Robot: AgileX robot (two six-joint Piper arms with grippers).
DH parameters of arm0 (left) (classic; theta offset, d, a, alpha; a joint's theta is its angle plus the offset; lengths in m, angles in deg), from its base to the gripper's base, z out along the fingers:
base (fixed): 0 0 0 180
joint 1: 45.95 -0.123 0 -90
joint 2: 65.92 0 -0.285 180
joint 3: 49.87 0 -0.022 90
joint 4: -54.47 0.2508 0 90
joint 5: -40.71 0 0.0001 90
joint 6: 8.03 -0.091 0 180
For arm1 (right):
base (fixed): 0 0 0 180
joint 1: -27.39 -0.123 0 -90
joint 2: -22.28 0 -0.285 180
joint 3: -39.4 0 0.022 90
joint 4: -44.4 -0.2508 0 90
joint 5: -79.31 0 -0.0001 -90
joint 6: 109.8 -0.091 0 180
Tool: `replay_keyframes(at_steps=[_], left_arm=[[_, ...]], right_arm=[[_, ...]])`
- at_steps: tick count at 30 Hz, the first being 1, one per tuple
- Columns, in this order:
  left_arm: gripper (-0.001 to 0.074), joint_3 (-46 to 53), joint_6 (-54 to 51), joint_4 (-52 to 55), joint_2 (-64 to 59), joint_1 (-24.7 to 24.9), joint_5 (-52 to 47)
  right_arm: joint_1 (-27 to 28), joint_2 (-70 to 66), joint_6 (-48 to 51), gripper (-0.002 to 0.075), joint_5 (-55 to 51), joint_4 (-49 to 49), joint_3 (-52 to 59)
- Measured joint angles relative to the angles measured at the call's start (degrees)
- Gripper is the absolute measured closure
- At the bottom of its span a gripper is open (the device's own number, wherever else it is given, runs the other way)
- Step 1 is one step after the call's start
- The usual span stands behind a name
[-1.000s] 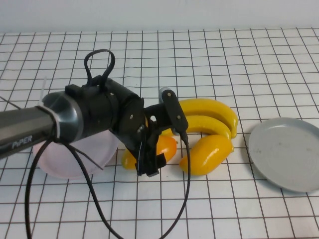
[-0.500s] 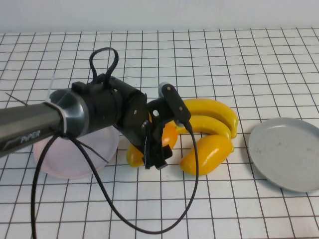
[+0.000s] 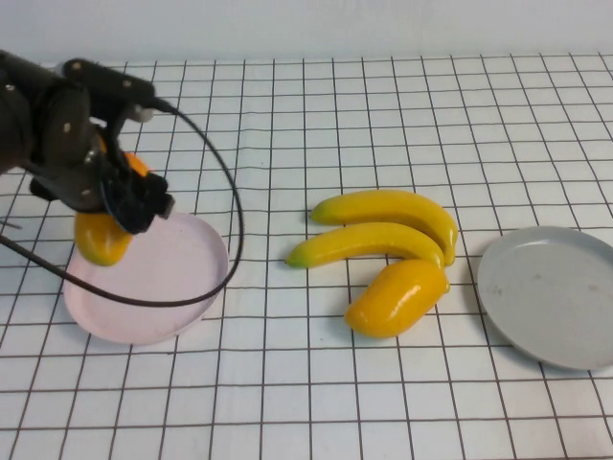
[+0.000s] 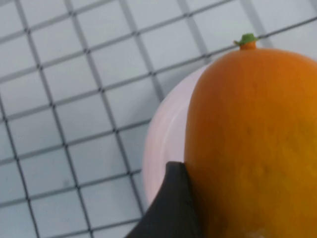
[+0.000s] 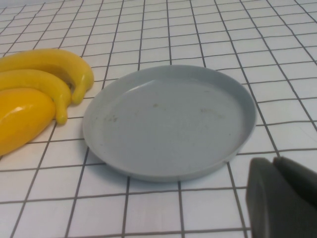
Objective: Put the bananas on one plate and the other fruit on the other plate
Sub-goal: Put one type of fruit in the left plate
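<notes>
Two mango-like fruits are in view, and they lie well apart. One orange-yellow fruit [image 3: 102, 233] is pinched in the left pincer [image 3: 120, 196], which hangs over the far left edge of the pale pink plate [image 3: 163, 287] at the left of the table [image 3: 383, 402]. The left wrist view shows this fruit [image 4: 252, 144] filling the right part of the frame with its small green stem tip up, a dark pincer finger [image 4: 171, 208] pressed against its side and the pink plate [image 4: 166, 134] below it. Whether the fruit touches the plate cannot be told. A black cable [image 3: 225, 206] loops from the left arm across the pink plate.

The second fruit [image 3: 397, 297] lies on the table near the centre, between the two plates, touching the nearer banana [image 3: 369, 244]. The farther banana [image 3: 393, 209] lies just behind the first, the two curved the same way and side by side. Neither banana is on a plate.

The grey-blue plate [image 3: 551, 297] sits at the right edge of the table, near the bananas but apart from them, with nothing on it. The right wrist view shows this plate [image 5: 168, 124] close ahead, with the bananas [image 5: 44, 74] and the second fruit [image 5: 22, 124] beside it. The right pincer [image 5: 282, 198] appears only as a dark edge in that view; it is pressed together, with nothing in it.
</notes>
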Motion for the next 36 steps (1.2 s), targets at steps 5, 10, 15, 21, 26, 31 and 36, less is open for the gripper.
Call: replay_keyframes(at_steps=[5,10,15,21,26,31,36], left_arm=[[0.0167,2.9,1.4,0.1,-3.2,-5.3,-2.3],[0.0167,4.2,1.4,-0.9,-4.9,-5.7,0.4],[0.0167,4.2,1.4,-1.2,-6.6,-5.7,1.4],[0.0166,4.2,1.4,-1.5,-7.9,-5.7,2.3],[0.0069,4.2,-0.2,-2.5,-8.1,-5.7,2.4],[0.0067,-0.6,-9.1,-13.5,-8.2,-5.7,-6.5],[0.0067,-10.8,-17.7,-23.2,-8.2,-2.9,-17.4]], right_arm=[[0.0,0.0,0.0,0.0741,0.0,0.0,0.0],[0.0,0.0,0.0,0.0741,0.0,0.0,0.0],[0.0,0.0,0.0,0.0741,0.0,0.0,0.0],[0.0,0.0,-0.1,0.0741,0.0,0.0,0.0],[0.0,0.0,-0.1,0.0741,0.0,0.0,0.0],[0.0,0.0,-0.1,0.0741,0.0,0.0,0.0],[0.0,0.0,-0.1,0.0741,0.0,0.0,0.0]])
